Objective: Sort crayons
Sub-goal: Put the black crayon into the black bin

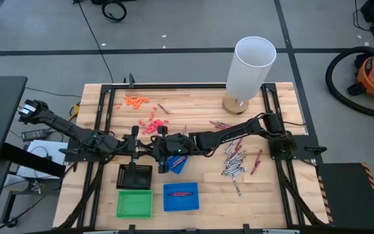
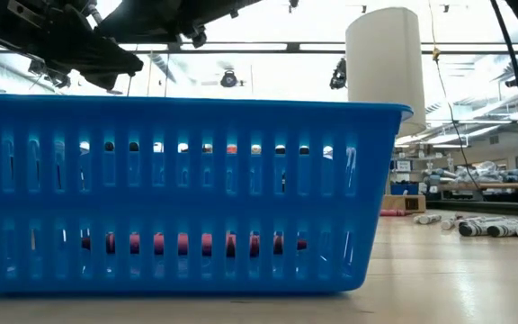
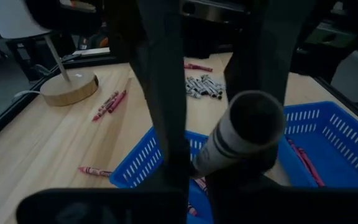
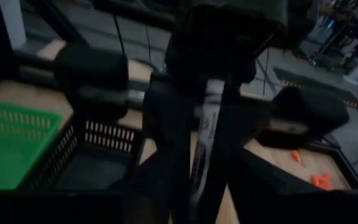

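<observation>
The left pincer (image 3: 229,155) clamps a round, paper-wrapped grey crayon (image 3: 238,140) above the wooden table (image 1: 206,188); the right pincer (image 1: 163,151), fingers parted, meets it there.

Overhead looks down; low view hugs blue basket (image 2: 178,198).

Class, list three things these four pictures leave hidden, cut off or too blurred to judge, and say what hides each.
1. High view: the left gripper and right gripper crowd together; any crayon between them is hidden.
2. Low view: the blue basket wall blocks most of the table.
3. Right wrist view: the pale crayon is motion-blurred; its label is unreadable.
</observation>
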Available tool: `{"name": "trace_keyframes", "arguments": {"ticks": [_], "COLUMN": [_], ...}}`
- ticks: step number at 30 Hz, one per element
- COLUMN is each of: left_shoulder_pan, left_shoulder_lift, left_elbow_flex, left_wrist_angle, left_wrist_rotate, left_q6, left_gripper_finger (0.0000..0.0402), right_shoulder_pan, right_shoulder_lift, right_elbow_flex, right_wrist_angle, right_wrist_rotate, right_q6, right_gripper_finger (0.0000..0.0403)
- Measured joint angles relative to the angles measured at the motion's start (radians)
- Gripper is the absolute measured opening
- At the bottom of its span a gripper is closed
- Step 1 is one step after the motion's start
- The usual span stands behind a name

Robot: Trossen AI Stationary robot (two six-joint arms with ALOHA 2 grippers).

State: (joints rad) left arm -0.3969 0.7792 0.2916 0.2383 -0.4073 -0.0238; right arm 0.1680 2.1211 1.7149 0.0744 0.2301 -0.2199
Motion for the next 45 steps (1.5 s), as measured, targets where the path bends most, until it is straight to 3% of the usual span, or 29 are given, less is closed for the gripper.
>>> {"name": "trace_keyframes", "arguments": {"ticks": [5, 12, 20, 24, 28, 37, 45], "left_shoulder_pan": [0.000, 0.000, -0.004, -0.061, -0.135, -0.261, -0.318], "left_shoulder_lift": [0.000, 0.000, 0.000, 0.009, 0.032, 0.040, 0.040], "left_elbow_flex": [0.000, 0.000, 0.001, 0.001, 0.001, 0.002, 0.002], "left_wrist_angle": [-0.009, -0.033, -0.113, -0.151, -0.154, -0.229, -0.387], "left_wrist_rotate": [0.006, 0.055, 0.236, 0.265, 0.261, 0.227, 0.257], "left_q6": [-0.033, -0.116, -0.395, -0.535, -0.612, -0.752, -0.886], "left_gripper_finger": [0.0040, 0.0041, 0.0042, 0.0042, 0.0043, 0.0043, 0.0043], "right_shoulder_pan": [0.003, 0.008, 0.032, 0.041, 0.048, 0.047, 0.046], "right_shoulder_lift": [-0.070, -0.139, -0.147, -0.147, -0.147, -0.146, -0.146], "right_elbow_flex": [0.000, 0.000, 0.000, 0.000, 0.000, 0.000, 0.000], "right_wrist_angle": [-0.146, -0.354, -0.663, -0.779, -0.817, -0.822, -0.807], "right_wrist_rotate": [0.043, 0.047, 0.172, 0.248, 0.298, 0.301, 0.290], "right_q6": [0.024, 0.098, 0.191, 0.243, 0.247, 0.262, 0.242], "right_gripper_finger": [0.0190, 0.0200, 0.0200, 0.0199, 0.0199, 0.0199, 0.0199]}}
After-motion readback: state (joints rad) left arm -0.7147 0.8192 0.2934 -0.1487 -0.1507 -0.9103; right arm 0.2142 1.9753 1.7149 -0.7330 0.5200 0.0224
